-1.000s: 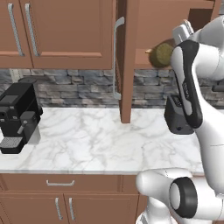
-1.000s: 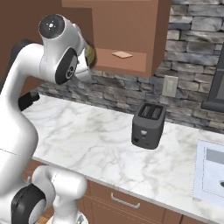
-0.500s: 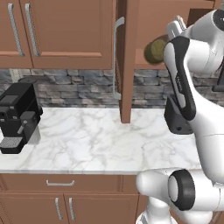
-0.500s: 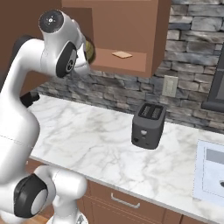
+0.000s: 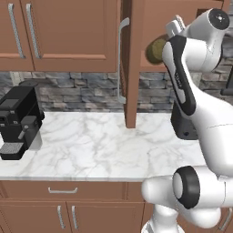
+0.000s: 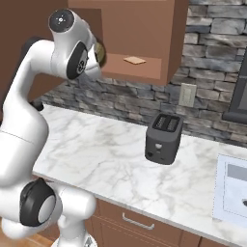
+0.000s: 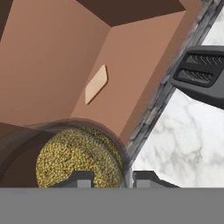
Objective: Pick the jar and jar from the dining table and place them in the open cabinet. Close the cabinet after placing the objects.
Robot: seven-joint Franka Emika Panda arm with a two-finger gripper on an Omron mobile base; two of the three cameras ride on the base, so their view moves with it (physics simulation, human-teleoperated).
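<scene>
Clear glass jar with olive-green filling (image 7: 78, 159): held at the open front of the reddish-brown wooden wall cabinet (image 6: 144, 29), at the level of its inner shelf. In the left base view the jar (image 5: 157, 49) shows as a round olive patch just beside the arm's upper link, past the edge of the open door with its long silver bar handle (image 5: 121, 59). In the right base view it peeks out behind the wrist (image 6: 100, 52).

Gripper (image 7: 113, 178): the two dark tips sit against the jar's rim, jaws narrow, so I read it as clenched on the jar, though the contact itself is low in the hand view and partly cut off.

Already on the shelf: a small flat tan slab (image 7: 96, 84), further in, well apart from the jar.

Below: white grey-veined marble counter (image 6: 111, 159), dark grey two-slot toaster (image 6: 164, 138), black coffee machine (image 5: 18, 122) at far left.

Step in hand, as judged: carry the jar inward and set it on the shelf.

Notes for doing it well:
- Keep the jar base above the shelf lip until fully over the board.
- Aim for bare shelf, short of the tan slab.
- Lower until the base rests flat, then release; retreat straight back.
- Mind the open door on withdrawal.
</scene>
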